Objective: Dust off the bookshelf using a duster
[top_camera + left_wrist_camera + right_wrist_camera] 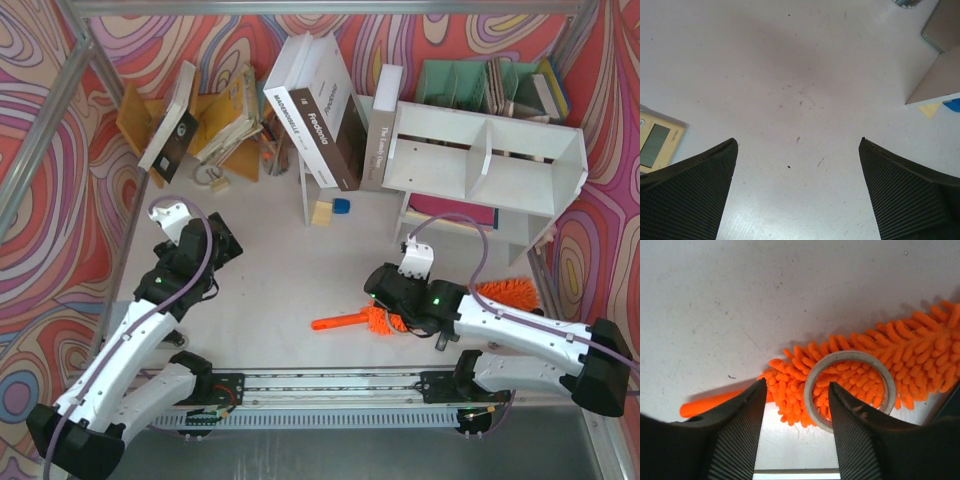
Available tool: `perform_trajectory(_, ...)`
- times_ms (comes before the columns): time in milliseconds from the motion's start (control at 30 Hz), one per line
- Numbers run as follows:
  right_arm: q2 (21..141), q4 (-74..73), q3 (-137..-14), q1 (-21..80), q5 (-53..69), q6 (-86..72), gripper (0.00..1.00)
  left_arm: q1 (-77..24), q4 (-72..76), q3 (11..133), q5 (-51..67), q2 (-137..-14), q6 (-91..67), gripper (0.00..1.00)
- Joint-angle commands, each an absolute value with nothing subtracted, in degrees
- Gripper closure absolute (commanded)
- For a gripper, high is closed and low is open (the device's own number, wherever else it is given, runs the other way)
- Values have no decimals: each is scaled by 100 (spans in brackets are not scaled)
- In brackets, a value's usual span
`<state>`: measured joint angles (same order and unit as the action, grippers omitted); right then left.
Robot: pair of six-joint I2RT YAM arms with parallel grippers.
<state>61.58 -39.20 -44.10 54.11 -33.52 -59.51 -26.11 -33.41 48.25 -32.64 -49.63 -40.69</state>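
Observation:
The orange duster point(340, 322) lies flat on the table near the front edge, handle pointing left, its fluffy head partly hidden under my right arm. In the right wrist view the fluffy head point(920, 355) and the handle point(702, 405) lie just beyond the fingertips. My right gripper point(796, 390) is open over the head's handle end, holding nothing; it also shows in the top view point(385, 298). The white bookshelf point(490, 160) stands tilted at the back right. My left gripper point(797, 142) is open and empty above bare table, at the left in the top view point(222, 247).
A grey-white ring point(850, 356) lies on the duster head beside my right finger. Books point(320, 110) lean at the back. A mint-green organizer point(470, 80) stands behind the shelf. A yellow device point(657, 142) lies near my left gripper. Small blue point(342, 206) and yellow pieces lie mid-table.

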Motion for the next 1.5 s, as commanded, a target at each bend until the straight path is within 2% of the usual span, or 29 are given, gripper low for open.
perform_trajectory(0,6185,-4048,-4249,5475,-3432,-6679,52,-2628,-3405,4760,-3339,-4912,-4012,2)
perform_trajectory(167,6588,-4105,-4442,5476,-3434,-6762,58,-2629,-3384,4712,-3304,-4892,-4020,2)
perform_trajectory(767,7163,-4311,-4414,5476,-3507,-7438,60,-2629,-3358,4624,-3314,-4764,-4014,2)
perform_trajectory(1467,7728,-4228,-4676,5468,-3885,-7525,66,-2630,-3357,4614,-3293,-4720,-3998,2)
